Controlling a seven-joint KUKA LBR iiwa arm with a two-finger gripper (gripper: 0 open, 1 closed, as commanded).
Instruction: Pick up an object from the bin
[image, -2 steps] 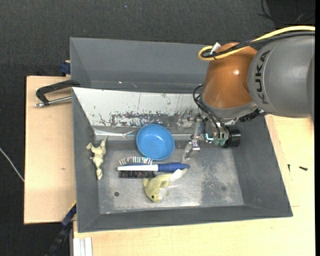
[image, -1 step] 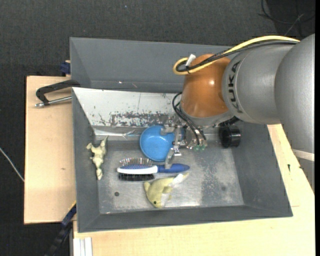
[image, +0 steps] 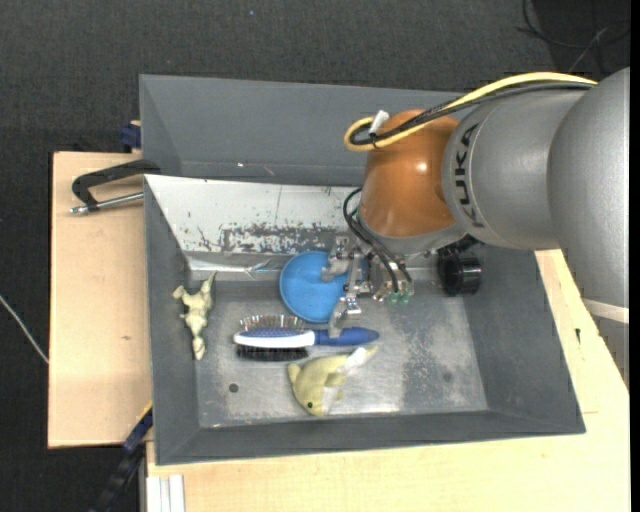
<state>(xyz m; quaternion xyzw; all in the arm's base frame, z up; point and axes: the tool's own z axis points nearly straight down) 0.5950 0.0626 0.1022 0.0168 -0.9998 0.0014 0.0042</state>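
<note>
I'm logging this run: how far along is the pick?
Done: the gripper is low in the bin, at the blue disc's right edge, above the hairbrush's blue handle. In hand: nothing visibly gripped. Left: grasp and lift; disc, hairbrush, yellow soft toy and pale figure all lie on the floor.

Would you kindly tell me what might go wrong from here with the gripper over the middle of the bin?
The gripper is at the right edge of the blue round dish, just above the blue handle of the brush. A grasp there might catch both or slip off the dish's rim. The pale yellow soft toy lies right beside that handle, so lifting the brush could drag it along.
</note>
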